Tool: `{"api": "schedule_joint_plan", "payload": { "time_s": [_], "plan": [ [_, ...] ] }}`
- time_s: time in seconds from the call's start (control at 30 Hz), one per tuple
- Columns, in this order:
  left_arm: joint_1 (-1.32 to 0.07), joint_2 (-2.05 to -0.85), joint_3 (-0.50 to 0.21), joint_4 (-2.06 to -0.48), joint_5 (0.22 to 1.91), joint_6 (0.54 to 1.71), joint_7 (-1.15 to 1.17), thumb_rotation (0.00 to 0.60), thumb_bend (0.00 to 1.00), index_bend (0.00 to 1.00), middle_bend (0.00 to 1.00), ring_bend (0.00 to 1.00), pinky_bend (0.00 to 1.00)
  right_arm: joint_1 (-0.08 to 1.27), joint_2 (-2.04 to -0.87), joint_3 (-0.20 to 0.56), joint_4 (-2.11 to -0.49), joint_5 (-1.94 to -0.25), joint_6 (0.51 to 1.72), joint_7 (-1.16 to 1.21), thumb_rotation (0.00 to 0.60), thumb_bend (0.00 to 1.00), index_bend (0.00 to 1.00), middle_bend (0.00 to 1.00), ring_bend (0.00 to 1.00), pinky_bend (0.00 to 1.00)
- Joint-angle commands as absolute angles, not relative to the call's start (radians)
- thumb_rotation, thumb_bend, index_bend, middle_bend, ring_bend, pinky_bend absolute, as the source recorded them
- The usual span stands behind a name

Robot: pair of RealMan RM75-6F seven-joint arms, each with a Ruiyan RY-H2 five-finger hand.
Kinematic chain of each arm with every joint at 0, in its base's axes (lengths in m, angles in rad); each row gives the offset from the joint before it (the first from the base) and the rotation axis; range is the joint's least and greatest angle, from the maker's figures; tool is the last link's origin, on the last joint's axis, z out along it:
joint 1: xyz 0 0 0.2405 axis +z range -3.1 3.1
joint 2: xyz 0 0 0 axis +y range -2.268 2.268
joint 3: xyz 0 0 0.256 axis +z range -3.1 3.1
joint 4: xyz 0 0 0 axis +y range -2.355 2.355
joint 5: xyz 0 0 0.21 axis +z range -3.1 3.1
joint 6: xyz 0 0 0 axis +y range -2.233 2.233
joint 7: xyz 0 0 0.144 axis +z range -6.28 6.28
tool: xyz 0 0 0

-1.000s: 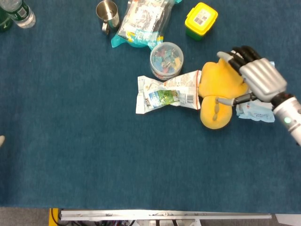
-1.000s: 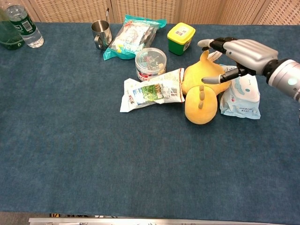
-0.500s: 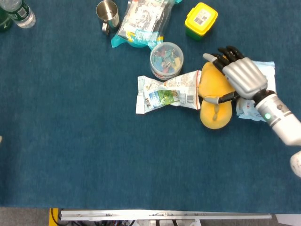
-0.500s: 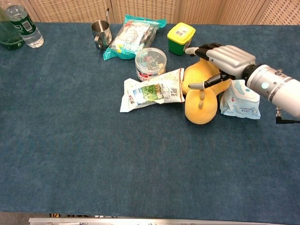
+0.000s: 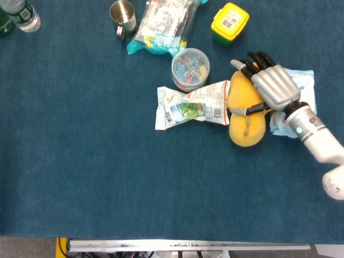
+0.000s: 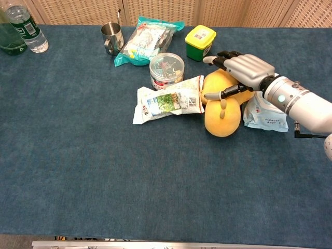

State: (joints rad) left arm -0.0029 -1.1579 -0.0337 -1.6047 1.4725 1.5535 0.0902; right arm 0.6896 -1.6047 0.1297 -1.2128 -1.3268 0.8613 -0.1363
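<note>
A yellow plush toy (image 5: 244, 128) (image 6: 223, 119) lies right of the table's middle. My right hand (image 5: 271, 87) (image 6: 245, 68) hovers over its upper half with fingers spread and the thumb reaching across the toy's middle; it looks to be touching the plush without closing on it. A white snack packet (image 5: 188, 105) (image 6: 168, 99) lies against the toy's left side. A pale blue tissue pack (image 5: 300, 80) (image 6: 267, 115) sits just right of the toy, partly under my forearm. My left hand appears in neither view.
Behind the toy stand a clear tub of coloured clips (image 5: 190, 67) (image 6: 166, 68), a green box with a yellow lid (image 5: 229, 22) (image 6: 200, 40), a teal-edged bag (image 5: 164, 24) (image 6: 145, 39) and a steel cup (image 5: 123, 16) (image 6: 112, 36). Bottles (image 5: 21, 15) (image 6: 27, 28) stand far left.
My right hand has moved left and down over the yellow plush toy, with the forearm reaching further in over the tissue pack. The toy and the other objects have stayed put.
</note>
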Motion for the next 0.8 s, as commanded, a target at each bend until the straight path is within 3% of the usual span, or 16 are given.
{"api": "schedule_joint_plan", "payload": {
  "time_s": [0.03,0.8],
  "plan": [
    [-0.003,-1.159,-0.034,-1.604,1.473,1.553,0.09,0.6,0.12,0.13,0.08,0.09,0.04,0.691,-1.61,0.133,-1.198,-1.319,0.859,-0.129,0.157,0.0,0.07,0.15,0.0,0.0],
    [-0.004,-1.159,-0.035,-1.607,1.475,1.551,0.094,0.6,0.12,0.13,0.08,0.09,0.04,0.698,-1.571,0.15,-1.289,-1.34,0.895,-0.032,0.156,0.0,0.07,0.15,0.0,0.0]
  ]
}}
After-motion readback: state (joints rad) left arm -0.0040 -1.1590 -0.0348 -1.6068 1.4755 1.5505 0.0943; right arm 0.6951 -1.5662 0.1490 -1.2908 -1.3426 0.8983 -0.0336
